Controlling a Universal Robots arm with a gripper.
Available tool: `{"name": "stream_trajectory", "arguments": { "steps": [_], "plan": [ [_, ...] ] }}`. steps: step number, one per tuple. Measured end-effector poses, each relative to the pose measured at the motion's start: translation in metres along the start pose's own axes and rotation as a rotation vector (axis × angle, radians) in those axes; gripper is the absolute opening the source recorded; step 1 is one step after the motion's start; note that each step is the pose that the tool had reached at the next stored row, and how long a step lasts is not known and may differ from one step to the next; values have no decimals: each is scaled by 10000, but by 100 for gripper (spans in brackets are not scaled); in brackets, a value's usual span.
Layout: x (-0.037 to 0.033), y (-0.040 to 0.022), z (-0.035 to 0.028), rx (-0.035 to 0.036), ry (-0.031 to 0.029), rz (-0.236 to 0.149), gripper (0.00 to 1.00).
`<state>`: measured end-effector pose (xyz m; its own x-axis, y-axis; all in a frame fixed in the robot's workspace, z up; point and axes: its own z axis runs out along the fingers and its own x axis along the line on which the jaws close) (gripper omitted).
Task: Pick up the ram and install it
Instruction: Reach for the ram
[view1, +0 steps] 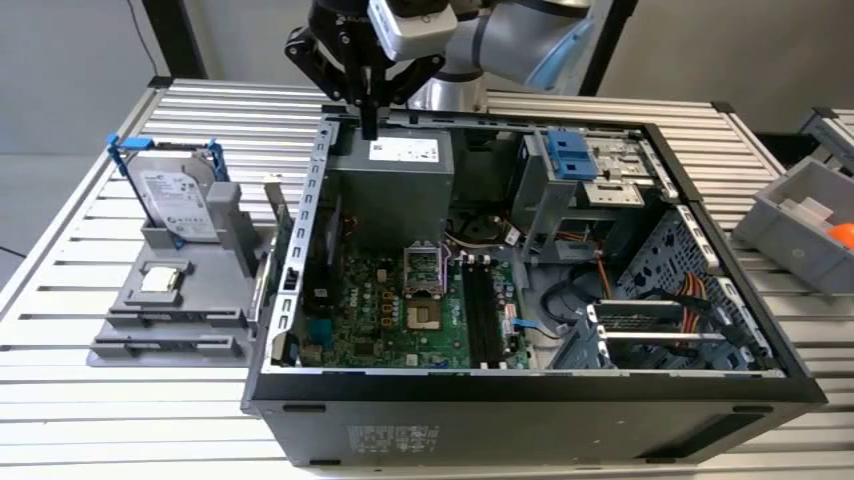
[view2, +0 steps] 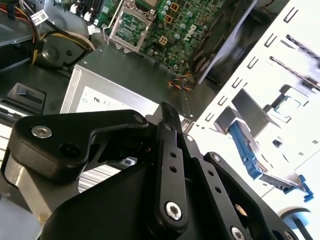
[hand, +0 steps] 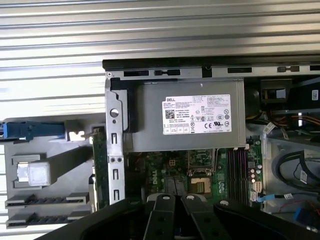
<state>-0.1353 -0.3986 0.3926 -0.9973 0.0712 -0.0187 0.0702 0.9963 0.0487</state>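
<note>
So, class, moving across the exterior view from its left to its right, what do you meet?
In order: hard drive → expansion card → gripper → memory slots → blue bracket → grey bin.

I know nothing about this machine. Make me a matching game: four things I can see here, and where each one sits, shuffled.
Things:
1. hard drive
2. processor chip
3. expansion card
4. tool

Places:
A. hanging over the grey power supply box
B. lying flat on the grey stand
C. upright in a blue frame
D. on edge beside the computer case's outer wall

Pairs: 1-C, 2-B, 3-D, 4-A
</note>
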Motion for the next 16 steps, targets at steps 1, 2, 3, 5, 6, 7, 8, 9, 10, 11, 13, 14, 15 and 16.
{"name": "stream_trajectory", "arguments": {
  "steps": [1,2,3,5,6,7,8,9,10,11,13,14,15,16],
  "plan": [
    [7,-1,0,0,0,0,0],
    [14,-1,0,-1,0,0,0],
    [21,-1,0,0,1,0,0],
    [36,-3,-1,0,5,0,0],
    [42,-3,0,0,12,0,0],
    [48,-3,0,1,21,1,0],
    [56,-4,-1,1,26,1,0],
    [63,-5,-1,2,27,1,0],
    [73,-5,-2,3,28,1,0],
    [83,-6,-2,2,28,1,0],
    [104,-6,-2,2,28,1,0],
    [113,-6,-2,2,28,1,0],
    [121,-7,-2,1,27,2,0],
    [129,-7,-2,1,27,1,0]
  ]
}}
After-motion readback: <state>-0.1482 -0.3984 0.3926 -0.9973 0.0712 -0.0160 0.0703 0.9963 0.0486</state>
